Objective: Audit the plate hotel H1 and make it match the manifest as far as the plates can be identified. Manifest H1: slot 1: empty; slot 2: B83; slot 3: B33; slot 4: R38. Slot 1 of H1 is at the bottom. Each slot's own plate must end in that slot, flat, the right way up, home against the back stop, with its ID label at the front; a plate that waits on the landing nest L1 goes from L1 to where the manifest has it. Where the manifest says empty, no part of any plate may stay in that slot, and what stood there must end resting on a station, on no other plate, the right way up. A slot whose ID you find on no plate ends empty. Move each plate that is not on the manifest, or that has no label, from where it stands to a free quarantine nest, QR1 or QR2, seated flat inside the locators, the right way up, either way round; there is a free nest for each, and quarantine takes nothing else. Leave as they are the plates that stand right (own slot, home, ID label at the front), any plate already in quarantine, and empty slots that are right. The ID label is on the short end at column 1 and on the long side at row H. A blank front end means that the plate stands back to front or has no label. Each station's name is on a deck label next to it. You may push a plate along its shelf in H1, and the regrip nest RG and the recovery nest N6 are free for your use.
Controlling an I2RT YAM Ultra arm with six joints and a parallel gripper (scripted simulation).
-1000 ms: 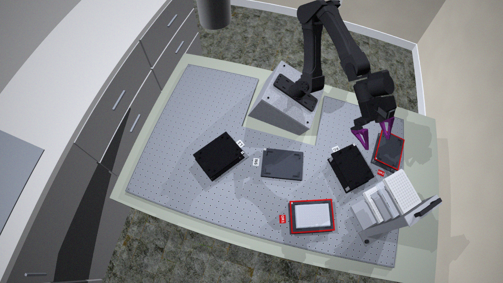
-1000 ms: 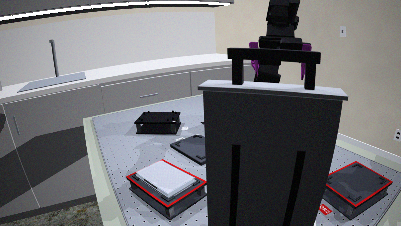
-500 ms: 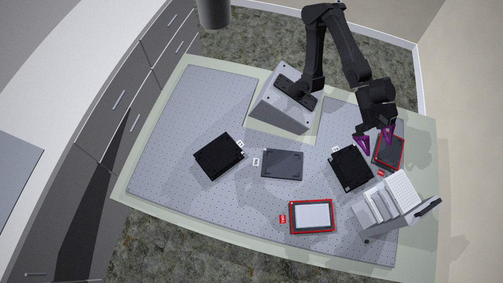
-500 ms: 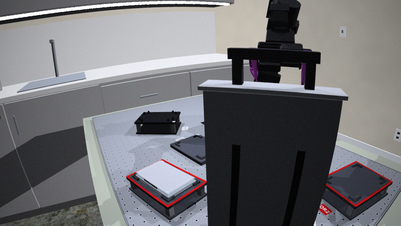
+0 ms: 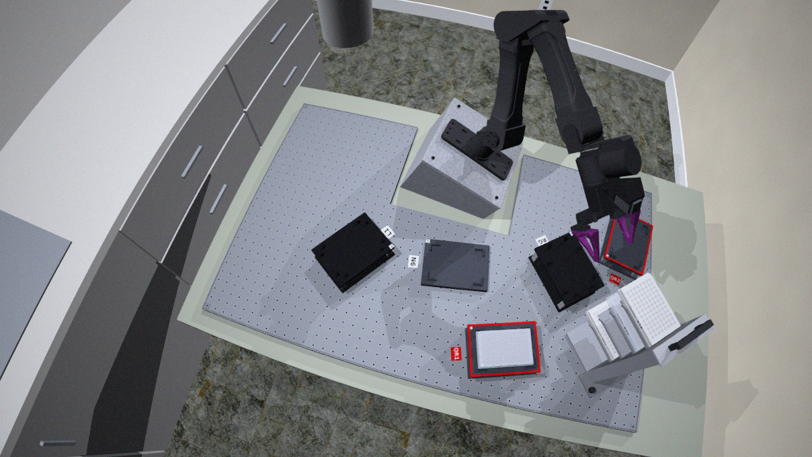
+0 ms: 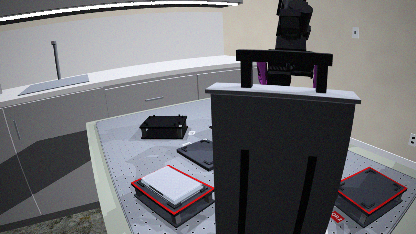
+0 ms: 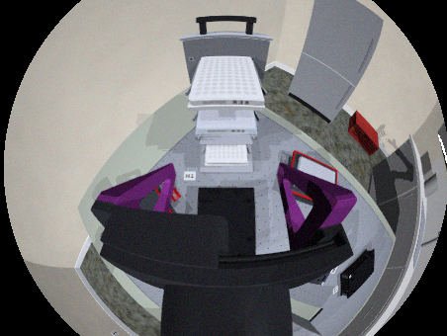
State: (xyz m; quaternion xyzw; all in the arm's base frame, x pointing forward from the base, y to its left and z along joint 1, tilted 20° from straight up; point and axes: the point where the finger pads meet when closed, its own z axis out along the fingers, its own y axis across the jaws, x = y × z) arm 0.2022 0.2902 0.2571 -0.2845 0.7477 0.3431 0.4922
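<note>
The plate hotel H1 stands at the deck's front right, its open front towards my arm. A white well plate lies in its top slot, also seen in the wrist view. Two more white plates show on lower shelves; I cannot read any labels. My gripper is open and empty, high over the gap between the regrip nest RG and quarantine nest QR2, facing the hotel. QR2 is empty. QR1 holds a white plate, flat inside the locators. Landing nest L1 is empty.
Recovery nest N6 stands empty between L1 and RG. The arm's grey base block is at the back. In the exterior view the hotel's dark back and handle hide most of my gripper.
</note>
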